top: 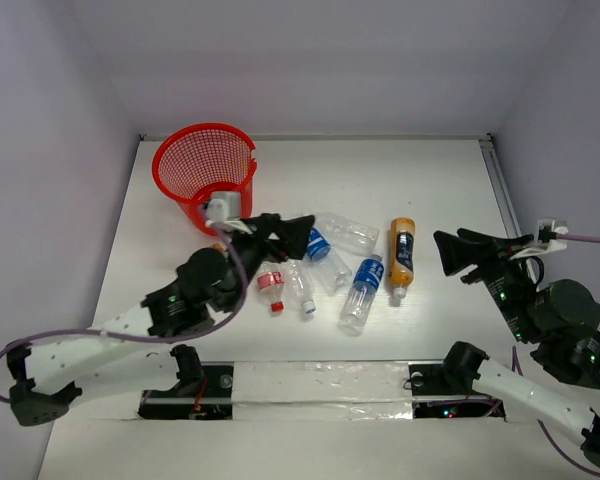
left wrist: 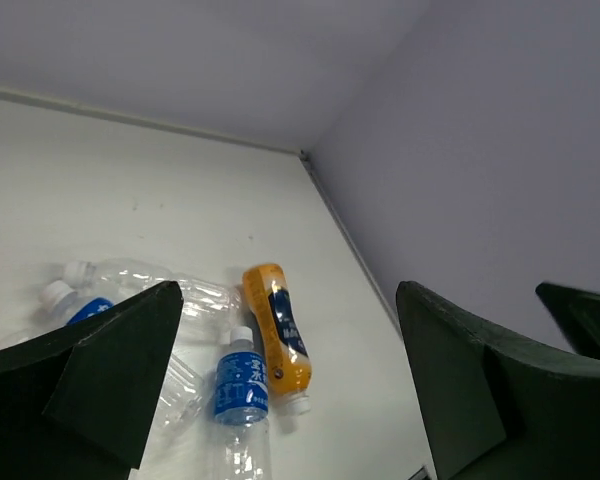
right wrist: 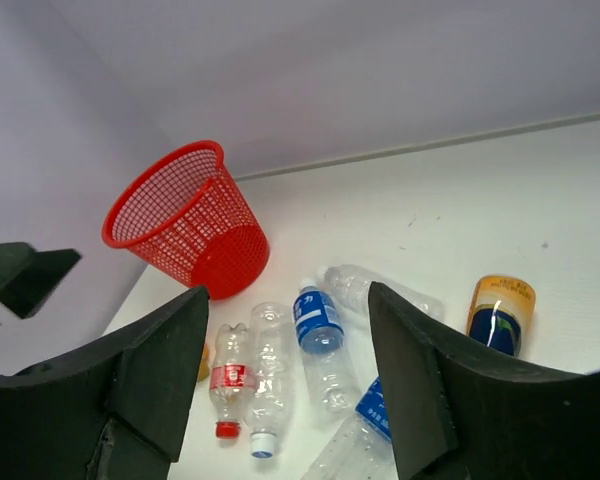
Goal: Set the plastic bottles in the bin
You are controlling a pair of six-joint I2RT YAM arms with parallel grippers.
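The red mesh bin (top: 205, 170) stands upright at the back left; it also shows in the right wrist view (right wrist: 185, 225). Several bottles lie on their sides mid-table: an orange bottle (top: 401, 255) (left wrist: 275, 335) (right wrist: 500, 315), a blue-label bottle (top: 363, 290) (left wrist: 242, 385), a second blue-label bottle (top: 323, 255) (right wrist: 315, 325), a clear bottle (top: 345, 232) (right wrist: 380, 290), a red-label bottle (top: 271, 290) (right wrist: 225, 380) and a blue-capped clear bottle (top: 302, 288) (right wrist: 265, 380). My left gripper (top: 292, 235) (left wrist: 290, 300) is open and empty, above the left bottles beside the bin. My right gripper (top: 458, 252) (right wrist: 288, 295) is open and empty, right of the orange bottle.
White walls enclose the table at the back and both sides. A metal rail (top: 500, 190) runs along the right edge. A taped strip (top: 320, 385) lies between the arm bases at the near edge. A small orange thing (right wrist: 202, 365) lies partly hidden left of the red-label bottle.
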